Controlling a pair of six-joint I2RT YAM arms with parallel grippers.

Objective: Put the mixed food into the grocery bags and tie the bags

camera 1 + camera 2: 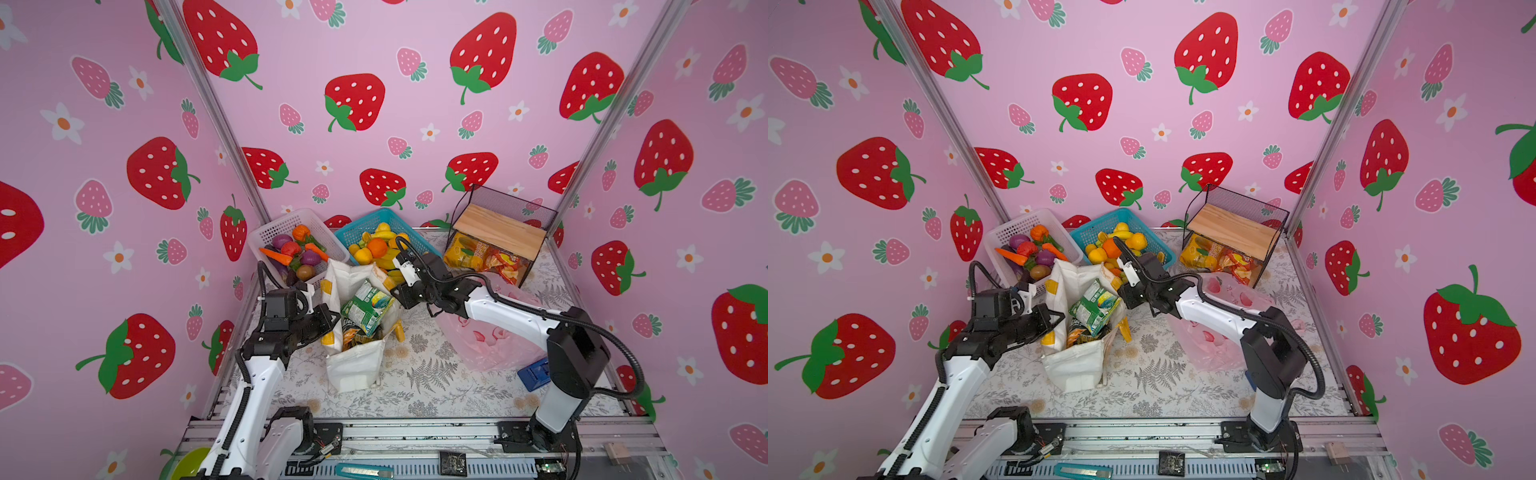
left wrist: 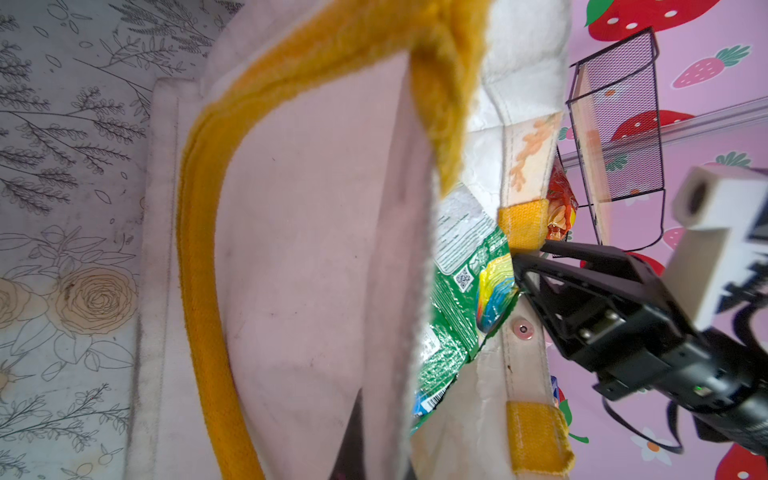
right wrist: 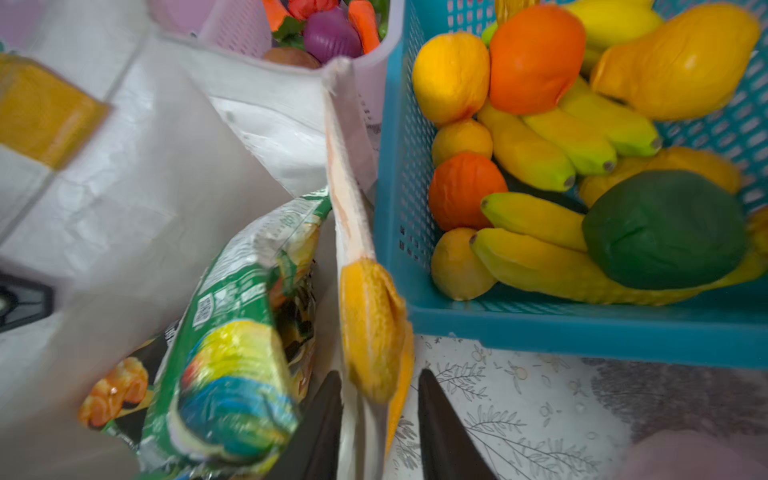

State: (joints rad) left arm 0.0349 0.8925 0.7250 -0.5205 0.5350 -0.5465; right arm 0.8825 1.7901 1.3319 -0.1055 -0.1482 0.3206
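Left pincer: my left pincer (image 1: 331, 319) was pressed together on the rim of the tote (image 1: 353, 365), on the side facing away from my right pincer.
Right pincer: my right pincer (image 3: 379, 376) was spread, with its jaws straddling the opposite rim where a yellow handle (image 3: 370, 328) is sewn on, and not clamped on it.
Tote: it stood on the table (image 1: 436, 395) between my two pincers, with its mouth open.
Packet: a green packet (image 1: 368, 307) stuck out of the tote's mouth, just inside my right pincer's inner jaw, with darker packets under it.
Fruit: the oranges (image 3: 536, 58) and a dark green fruit (image 3: 665, 228) lay in the blue basket (image 3: 540, 328), just beyond my right pincer and beside the tote's rim.
Pink bag: the pink bag (image 1: 490, 340) lay crumpled on the table behind my right pincer, under that arm and well apart from my left pincer.
White basket: the white basket (image 1: 270, 232) held vegetables beyond my left pincer, on the tote's far side.
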